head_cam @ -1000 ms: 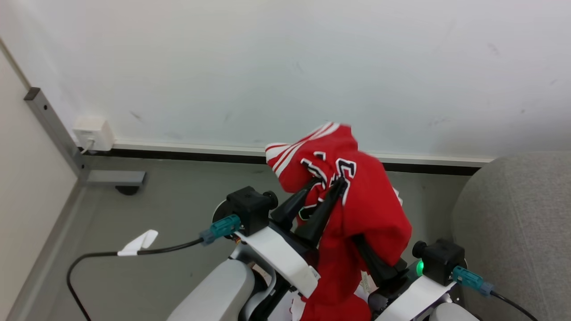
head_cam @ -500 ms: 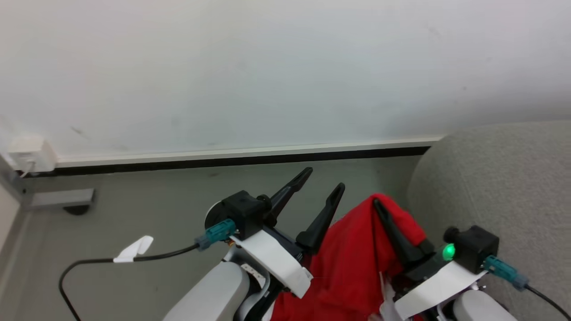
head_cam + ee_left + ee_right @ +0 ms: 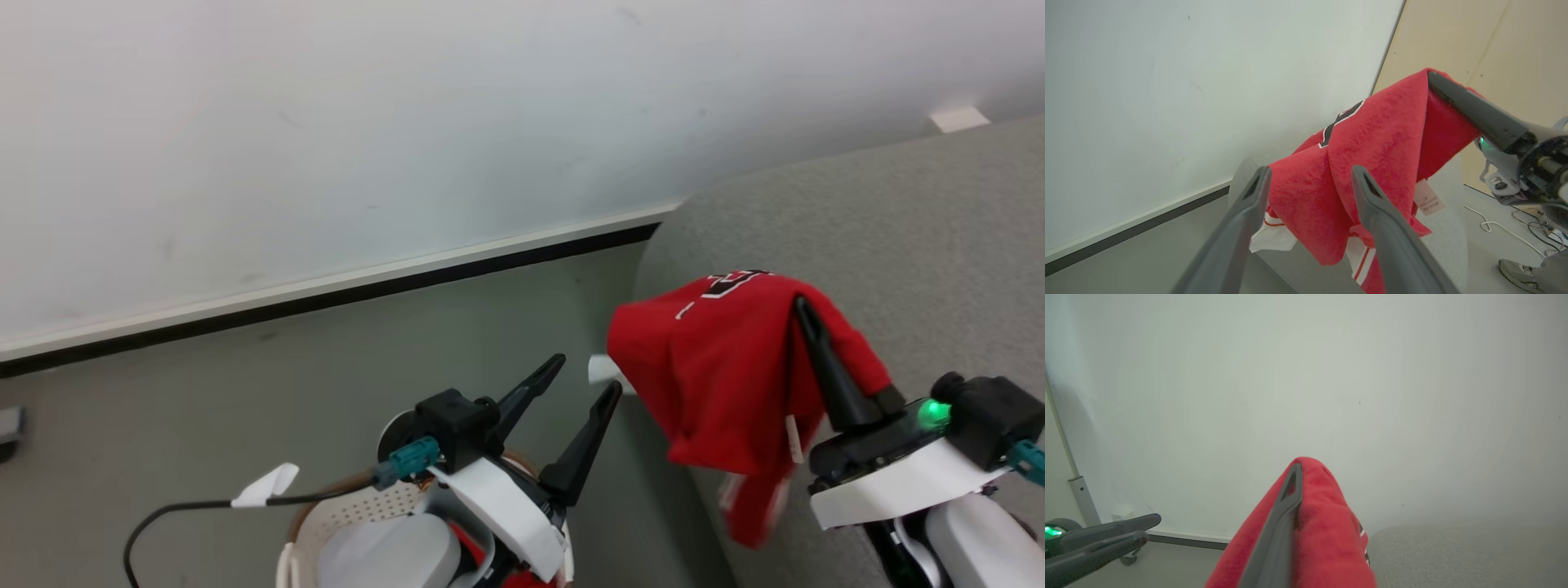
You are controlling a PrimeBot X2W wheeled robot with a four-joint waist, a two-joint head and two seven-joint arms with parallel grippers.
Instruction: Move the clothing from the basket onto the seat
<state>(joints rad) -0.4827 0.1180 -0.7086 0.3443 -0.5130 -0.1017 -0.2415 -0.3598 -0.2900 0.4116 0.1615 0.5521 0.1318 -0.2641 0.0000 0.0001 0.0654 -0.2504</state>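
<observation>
- Nearest, at the bottom of the head view, the cream perforated basket (image 3: pixel 343 514) is seen. A sliver of red inside it may be the second garment, though too little is shown to be sure.
- Just above the basket, the left gripper (image 3: pixel 586 371) is held with its jaws spread wide and nothing between them, pointing out over the grey floor (image 3: pixel 326 367).
- To the right of it, the right gripper (image 3: pixel 802 306) is clamped on the red jersey (image 3: pixel 718 376). Its jaws are pressed together through a fold at the garment's top, so the cloth is draped down both sides with the white-striped hem lowest.
- The jersey is hung at the near left end of the grey seat (image 3: pixel 898 229) and is not laid on it. The seat's broad top lies farther on and to the right of the jaws.
- The release is judged to turn on this: the right arm, already the nearer one, would have to be carried rightward and onward, so that the hanging length is dropped on the cushion and not down the seat's side.
</observation>
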